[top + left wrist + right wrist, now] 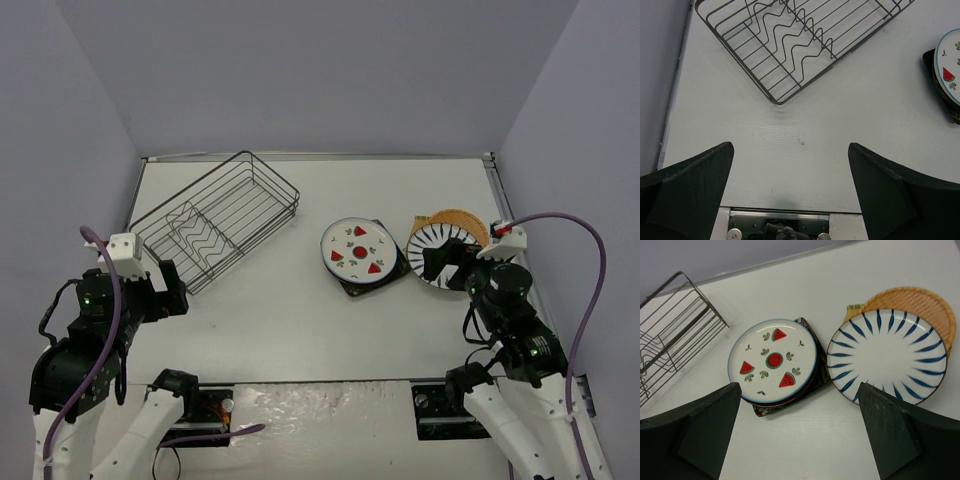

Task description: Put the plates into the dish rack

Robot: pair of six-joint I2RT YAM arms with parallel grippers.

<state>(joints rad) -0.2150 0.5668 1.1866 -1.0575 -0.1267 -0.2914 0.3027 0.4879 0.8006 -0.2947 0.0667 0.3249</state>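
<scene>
The dish rack [215,220] [805,40] [670,335], dark wire with wavy dividers, sits empty at the back left. A watermelon plate [358,250] [772,360] [950,65] lies at mid-table, stacked over a red-brown rim and a dark square plate [760,411] [940,95]. To its right a striped plate [440,245] [887,355] overlaps an orange-tan plate [462,222] [920,300]. My left gripper [165,288] [790,150] hovers open over bare table near the rack's front corner. Just short of both plate stacks, my right gripper [440,262] [800,385] is open and holds nothing.
Grey walls enclose the white table [300,320] on three sides. A metal mounting strip [775,217] runs along the back edge of the table. Purple cables [585,250] loop off both arms.
</scene>
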